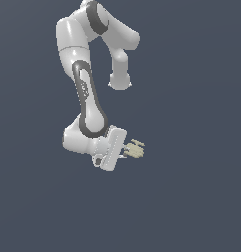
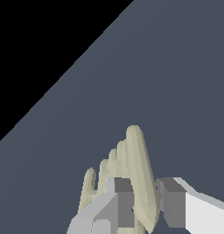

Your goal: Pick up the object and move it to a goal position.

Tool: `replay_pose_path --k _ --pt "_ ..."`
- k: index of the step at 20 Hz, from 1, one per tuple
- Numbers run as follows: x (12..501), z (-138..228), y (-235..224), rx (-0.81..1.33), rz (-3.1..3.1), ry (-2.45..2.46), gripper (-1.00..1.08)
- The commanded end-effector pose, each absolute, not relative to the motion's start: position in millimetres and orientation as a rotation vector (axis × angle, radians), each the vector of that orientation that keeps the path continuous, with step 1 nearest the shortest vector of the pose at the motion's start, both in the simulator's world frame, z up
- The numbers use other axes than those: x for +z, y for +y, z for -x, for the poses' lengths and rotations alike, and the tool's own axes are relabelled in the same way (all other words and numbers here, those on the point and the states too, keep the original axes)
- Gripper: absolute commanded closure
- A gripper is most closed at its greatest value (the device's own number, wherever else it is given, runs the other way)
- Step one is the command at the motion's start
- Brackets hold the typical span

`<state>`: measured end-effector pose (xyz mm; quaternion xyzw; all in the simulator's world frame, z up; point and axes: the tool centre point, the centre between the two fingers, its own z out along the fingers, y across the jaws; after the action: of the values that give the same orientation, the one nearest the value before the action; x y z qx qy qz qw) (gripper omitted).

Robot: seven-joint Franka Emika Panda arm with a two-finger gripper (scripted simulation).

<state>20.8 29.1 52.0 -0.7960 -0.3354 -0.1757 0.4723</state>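
Fingers (image 2: 125,201) narrowly apart, clamped around the object (image 2: 136,169).

This is not a real room but a simulated scene. The background (image 1: 191,197) is one flat dark grey-blue surface without walls or furniture. The white arm (image 1: 87,98) looks smooth and computer-drawn, and the wrist view has a plain black corner.

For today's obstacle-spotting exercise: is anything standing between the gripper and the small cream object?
Nothing visible does. The gripper already has the cream object between its fingers, and the exterior view shows it at the fingertips. No other item appears; no goal marker is visible.
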Motion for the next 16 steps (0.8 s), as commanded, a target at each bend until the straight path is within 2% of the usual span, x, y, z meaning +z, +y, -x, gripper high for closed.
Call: replay_pose_path --k 1,16 --pt "55 -26 30 -0.430 1.948 -0.822 1.08" --pt "84 -82 34 -0.426 1.943 -0.823 1.08"
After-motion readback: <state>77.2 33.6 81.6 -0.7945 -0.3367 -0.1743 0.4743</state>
